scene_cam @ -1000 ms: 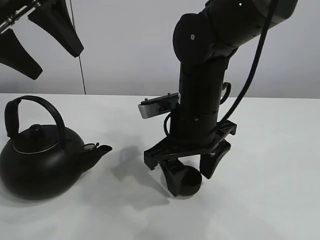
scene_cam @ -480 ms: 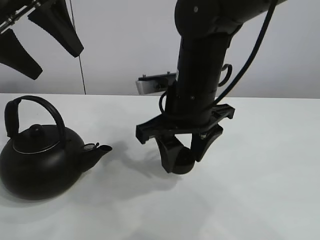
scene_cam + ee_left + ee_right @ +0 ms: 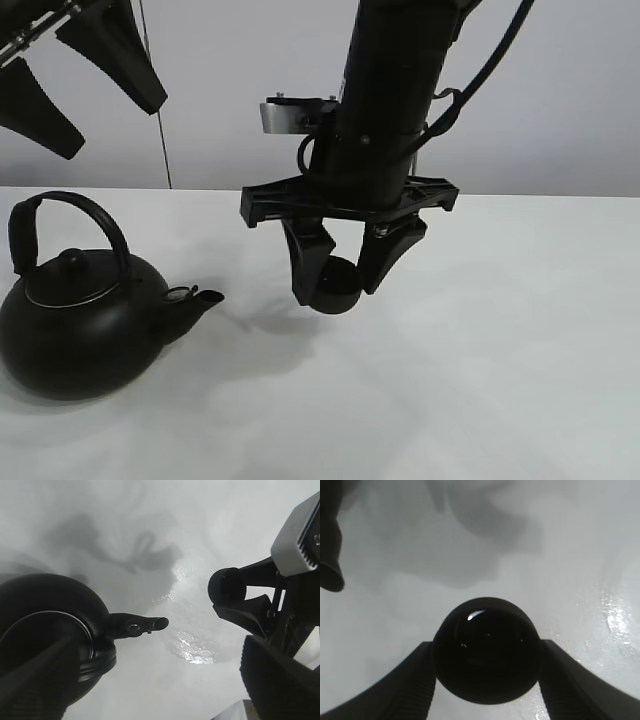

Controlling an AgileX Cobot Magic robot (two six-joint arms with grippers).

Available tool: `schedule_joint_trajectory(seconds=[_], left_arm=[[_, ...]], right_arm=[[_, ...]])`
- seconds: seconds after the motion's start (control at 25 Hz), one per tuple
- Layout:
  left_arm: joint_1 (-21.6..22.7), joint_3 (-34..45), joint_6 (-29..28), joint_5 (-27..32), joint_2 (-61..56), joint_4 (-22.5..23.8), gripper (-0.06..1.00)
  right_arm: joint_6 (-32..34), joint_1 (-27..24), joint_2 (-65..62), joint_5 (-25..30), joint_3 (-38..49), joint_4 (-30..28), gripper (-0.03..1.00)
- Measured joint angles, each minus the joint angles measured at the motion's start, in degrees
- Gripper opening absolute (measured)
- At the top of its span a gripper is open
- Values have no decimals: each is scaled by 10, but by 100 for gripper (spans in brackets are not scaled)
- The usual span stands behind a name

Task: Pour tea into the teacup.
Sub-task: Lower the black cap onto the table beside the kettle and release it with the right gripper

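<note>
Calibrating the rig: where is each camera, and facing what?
Exterior high: off the arms, looking down at the table, teapot, left gripper and right gripper.
Left wrist: above the teapot, facing its spout; own blurred fingers at the edges.
Right wrist: looking down between its fingers at the held teacup.
Shared: both wrist views show the spout and teacup.

The teacup (image 3: pixel 486 650) between the black jaws of the right gripper (image 3: pixel 338 288) is matte black, its dark inside carrying one small white glint. Beneath them the tabletop (image 3: pixel 520 360) is plain white with grey shadows. Away from the jaws, the teapot (image 3: pixel 75 330) is black, a thin pale line round its lid.
</note>
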Motion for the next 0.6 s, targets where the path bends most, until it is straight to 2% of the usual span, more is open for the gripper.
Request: schedule_joint_trajectory(seconds=[0.24, 0.4, 0.6], left_arm=[[0, 0, 0, 0, 0, 0, 63], [0, 0, 0, -1, 0, 0, 63], [0, 0, 0, -3, 0, 0, 63]], right_arm=[[42, 43, 28, -39, 0, -6, 40], [63, 46, 52, -45, 0, -10, 40], [69, 46, 70, -77, 0, -10, 40]])
